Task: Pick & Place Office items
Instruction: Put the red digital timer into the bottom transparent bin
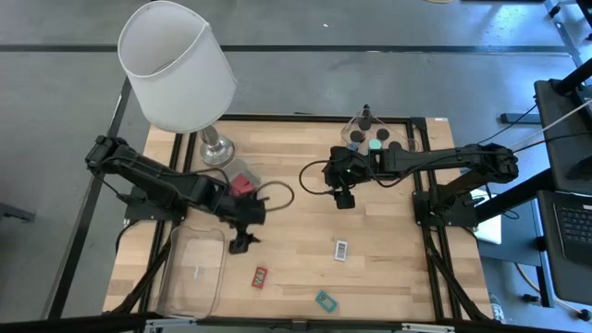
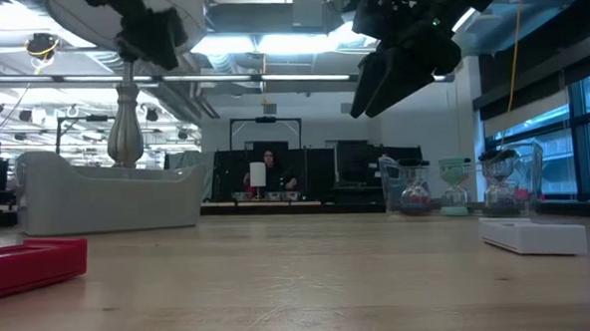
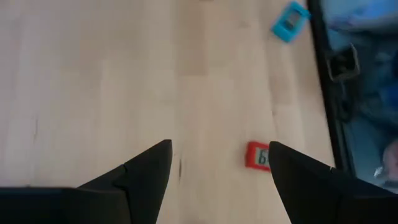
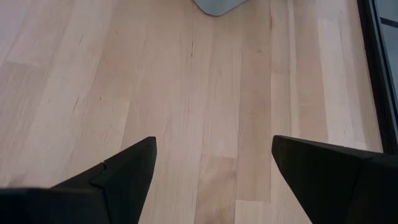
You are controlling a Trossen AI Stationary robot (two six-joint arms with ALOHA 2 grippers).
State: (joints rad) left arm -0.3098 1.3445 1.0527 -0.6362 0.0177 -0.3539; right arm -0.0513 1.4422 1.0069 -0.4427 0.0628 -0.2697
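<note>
Left gripper (image 1: 242,242) hangs over the front-left part of the wooden table (image 1: 388,259), just past the clear tray (image 1: 194,273) at the front-left corner. My left fingers (image 3: 149,171) stand apart with nothing between them; through the gap I see bare wood, and the red block (image 1: 260,276) lies just beside one fingertip in my left wrist view. The teal piece (image 1: 325,301) lies farther out near the table's front edge, apart from the red block.

Right gripper (image 1: 344,198) hovers above the table's middle, fingers (image 4: 124,171) spread wide, empty, only bare planks under them. The white-labelled piece (image 1: 341,249) lies on the wood in front of this gripper, well apart from it.

Another red item (image 1: 241,184) sits in a second clear tray (image 1: 242,169) beside the lamp (image 1: 178,67) base at rear left. Dark round caps with a teal-topped one (image 1: 375,144) cluster in a clear tray (image 1: 361,125) at rear right
</note>
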